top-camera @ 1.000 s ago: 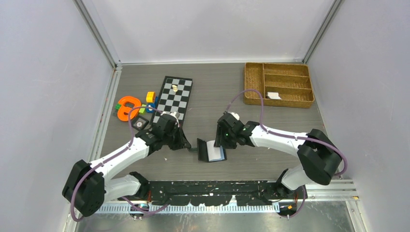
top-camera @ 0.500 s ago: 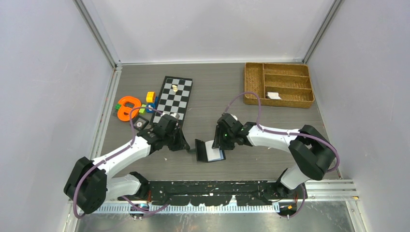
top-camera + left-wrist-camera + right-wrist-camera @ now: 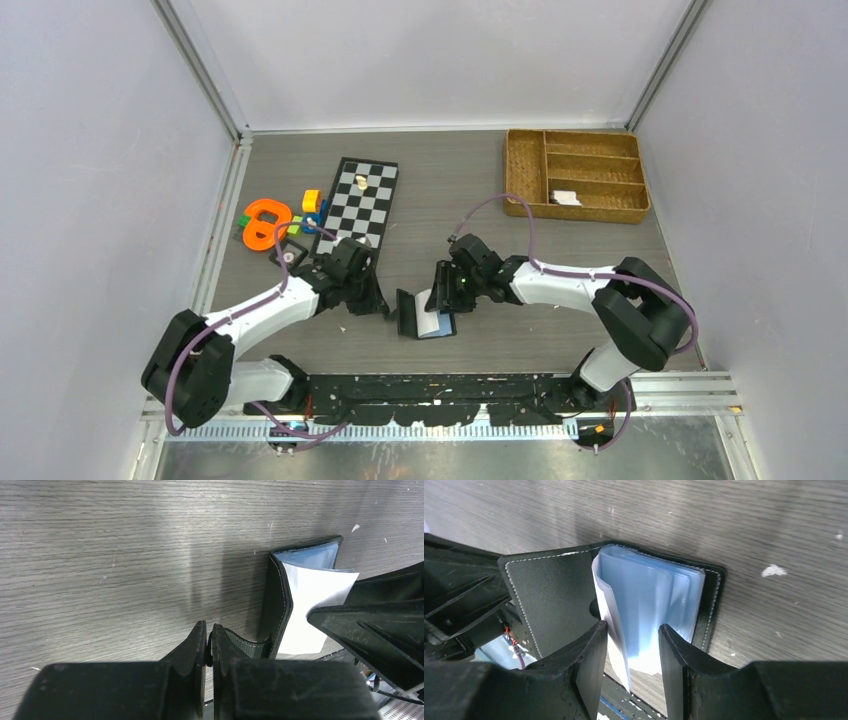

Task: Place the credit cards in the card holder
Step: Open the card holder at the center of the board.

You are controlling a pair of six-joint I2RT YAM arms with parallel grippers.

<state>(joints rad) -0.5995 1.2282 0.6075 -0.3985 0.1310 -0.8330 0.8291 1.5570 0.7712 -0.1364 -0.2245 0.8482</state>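
Scanning from the left, you first meet a cluster of coloured toy pieces (image 3: pixel 264 222) and a chessboard (image 3: pixel 362 200) on the grey table (image 3: pixel 450 190).

Just right of these, the left gripper (image 3: pixel 209 630) lies low over the table. Its jaws are pressed together on a thin black strap that runs from the card holder (image 3: pixel 551 595), so it has the holder by that strap.

The card holder sits on the table between the two grippers, near the front edge, and it is open. Its left cover stands tilted up. Its other cover lies flat, with the bluish clear pockets fanned above it. One white page stands on edge among those pockets, on the raised-cover side.

The right gripper (image 3: pixel 631 630) reaches in from the right with its jaws about half apart, one finger on either side of the page and pockets. The page lies against the inner face of one finger only.

At the far right, a brown woven tray (image 3: pixel 520 170) holds a small white item (image 3: pixel 565 197) in one compartment.
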